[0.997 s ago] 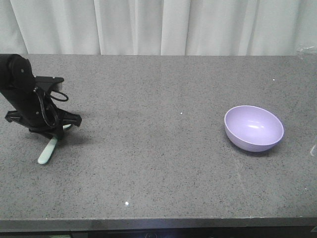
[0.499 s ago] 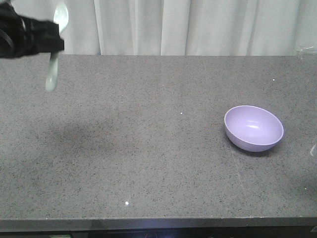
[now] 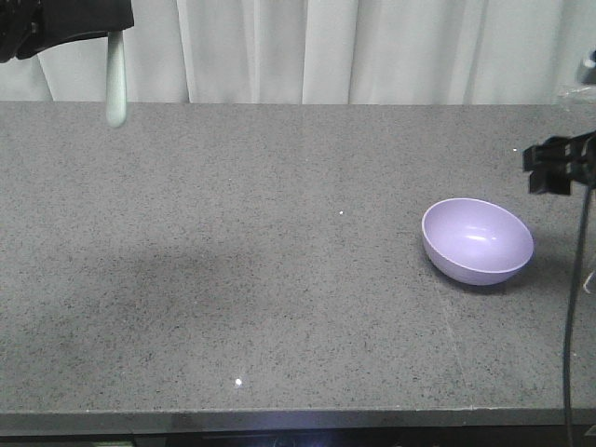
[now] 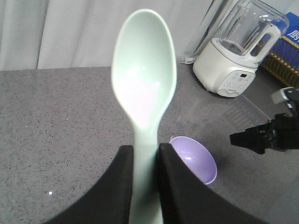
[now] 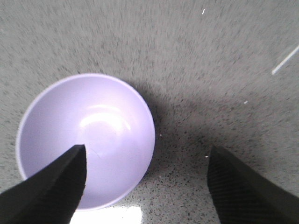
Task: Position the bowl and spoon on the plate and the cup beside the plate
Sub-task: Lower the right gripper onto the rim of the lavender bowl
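I hold the spoon (image 4: 144, 88) high above the grey counter (image 3: 279, 279) at its far left, its thick handle pinched between the fingers of my left gripper (image 4: 145, 153). It is pale mint-green, and its oval head points up with the hollow facing my wrist camera. The bowl (image 3: 477, 240) is round, glossy and lavender. It sits upright, open side up, on the counter's right part, well apart from the spoon.

Grey speckled stone counter (image 3: 279, 279), white curtain (image 3: 372, 47) behind
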Motion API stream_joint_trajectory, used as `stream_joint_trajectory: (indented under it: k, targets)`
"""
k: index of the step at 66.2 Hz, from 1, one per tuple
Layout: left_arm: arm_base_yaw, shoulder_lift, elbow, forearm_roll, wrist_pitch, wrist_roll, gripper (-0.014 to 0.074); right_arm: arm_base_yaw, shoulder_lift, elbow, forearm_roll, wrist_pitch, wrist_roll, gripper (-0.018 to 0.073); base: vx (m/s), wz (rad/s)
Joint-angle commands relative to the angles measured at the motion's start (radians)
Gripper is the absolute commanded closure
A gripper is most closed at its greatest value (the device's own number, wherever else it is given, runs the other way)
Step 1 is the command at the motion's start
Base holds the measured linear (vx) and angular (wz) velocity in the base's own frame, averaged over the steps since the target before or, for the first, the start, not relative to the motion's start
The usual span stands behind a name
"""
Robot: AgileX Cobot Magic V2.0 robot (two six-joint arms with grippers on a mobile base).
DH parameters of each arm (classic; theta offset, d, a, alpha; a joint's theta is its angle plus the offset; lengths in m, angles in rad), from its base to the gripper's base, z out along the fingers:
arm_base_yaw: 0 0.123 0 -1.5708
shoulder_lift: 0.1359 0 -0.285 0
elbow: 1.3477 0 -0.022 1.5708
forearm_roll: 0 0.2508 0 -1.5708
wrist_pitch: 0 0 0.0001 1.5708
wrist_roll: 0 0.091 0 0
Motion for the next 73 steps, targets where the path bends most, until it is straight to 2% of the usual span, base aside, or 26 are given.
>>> stream_joint_trajectory:
  k: [1, 31, 37, 46, 56, 62, 73]
  targets:
    - [0.002, -0.028, -0.025, -0.058, -0.026, 0.005, 0.0604, -0.005, 0.033, -0.036, 0.000, -0.039, -0.009, 0.0032, 0.00, 0.00]
    - [0.002, -0.028, -0.025, -0.058, -0.025, 0.005, 0.0604, -0.005, 0.233, -0.036, 0.011, -0.106, -0.028, 0.0034, 0.00, 0.00]
    - [0.002, -0.028, -0.025, -0.058, -0.025, 0.005, 0.0604, -0.005, 0.259, -0.036, 0.011, -0.117, -0.028, 0.0062, 0.00, 0.00]
    - [0.002, -0.028, -0.025, -0.058, -0.025, 0.005, 0.0604, -0.005, 0.288, -0.036, 0.011, -0.124, -0.028, 0.0195, 0.00, 0.00]
    - [0.002, -0.028, -0.025, -0.058, -0.025, 0.005, 0.0604, -0.005, 0.292, -0.035, 0.011, -0.137, -0.028, 0.0454, 0.00, 0.00]
    - [0.002, -0.028, -0.025, -0.058, -0.025, 0.005, 0.0604, -0.005, 0.284, -0.045, 0.016, -0.149, -0.045, 0.0575, 0.00, 0.00]
    - [0.002, -0.028, -0.025, -0.058, -0.025, 0.005, 0.0604, -0.005, 0.227, -0.121, 0.047, -0.105, -0.058, 0.0570, 0.00, 0.00]
